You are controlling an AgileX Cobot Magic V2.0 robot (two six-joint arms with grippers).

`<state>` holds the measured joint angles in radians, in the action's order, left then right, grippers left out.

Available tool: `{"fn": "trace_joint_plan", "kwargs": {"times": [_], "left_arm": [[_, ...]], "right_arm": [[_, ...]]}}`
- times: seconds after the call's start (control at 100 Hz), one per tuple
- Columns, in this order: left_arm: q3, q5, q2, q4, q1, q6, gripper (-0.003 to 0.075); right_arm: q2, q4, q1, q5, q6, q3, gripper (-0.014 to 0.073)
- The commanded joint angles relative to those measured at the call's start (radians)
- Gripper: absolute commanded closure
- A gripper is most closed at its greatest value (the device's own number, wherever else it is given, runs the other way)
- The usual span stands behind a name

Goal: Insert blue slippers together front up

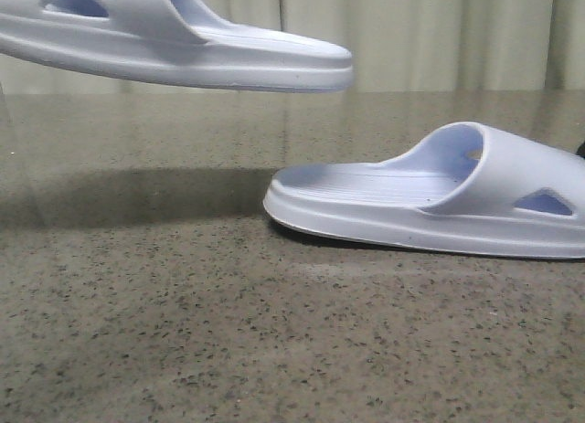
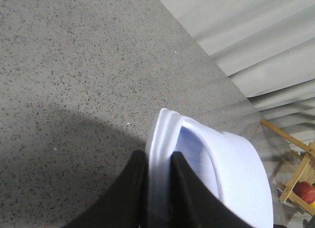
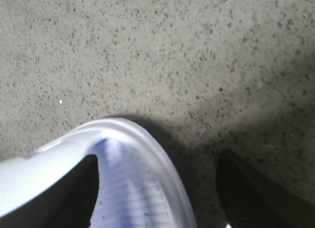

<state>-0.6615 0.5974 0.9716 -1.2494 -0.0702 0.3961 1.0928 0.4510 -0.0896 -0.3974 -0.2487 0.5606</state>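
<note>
raised slipper: one of the blue slippers (image 1: 183, 39) hangs in the air at the upper left of the front view, sole down, its end pointing right; it's clear of the table (image 1: 183, 332) and throws a wide shadow on it

resting slipper: the other slipper (image 1: 430, 204) sits flat on the stone top at the right, strap end to the right, open footbed end toward the middle; the two are apart, the raised one higher and to the left

front view only: shows both slippers at once, plus the pale curtain (image 1: 439, 35) behind; of the grippers, only a dark sliver of the right one shows up here, at the right edge

left gripper: the left gripper (image 2: 158, 188) only shows in its own wrist cam; two black fingers (image 2: 130, 193) pinched narrow on the edge of the raised slipper (image 2: 216, 174), one on either side of the rim; so it's holding that one

left wrist extra: past the table edge there's a wooden frame (image 2: 295, 174) with something red (image 2: 305, 191) in it; no other view catches that

right gripper: the right gripper (image 3: 157, 193) has its dark fingers (image 3: 246, 193) spread wide; one is down inside the resting slipper (image 3: 123, 183) on the ribbed footbed, the other outside over bare table, the sidewall between them; whether they touch the foam, can't tell
</note>
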Motion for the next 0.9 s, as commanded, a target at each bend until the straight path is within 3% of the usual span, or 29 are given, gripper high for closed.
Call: {"fn": "trace_joint_plan", "kwargs": {"times": [0.0, 0.36, 0.89], "left_arm": [[-0.024, 0.002, -0.016, -0.044, 0.004, 0.001, 0.0694], [-0.024, 0.004, -0.016, -0.044, 0.004, 0.001, 0.0694], [-0.024, 0.005, -0.016, -0.044, 0.004, 0.001, 0.0694]], "right_arm": [[0.021, 0.022, -0.005, 0.014, 0.003, 0.023, 0.0151], [0.052, 0.032, -0.033, -0.008, 0.003, 0.023, 0.0169], [0.052, 0.032, -0.033, 0.017, 0.033, 0.023, 0.0690]]}}
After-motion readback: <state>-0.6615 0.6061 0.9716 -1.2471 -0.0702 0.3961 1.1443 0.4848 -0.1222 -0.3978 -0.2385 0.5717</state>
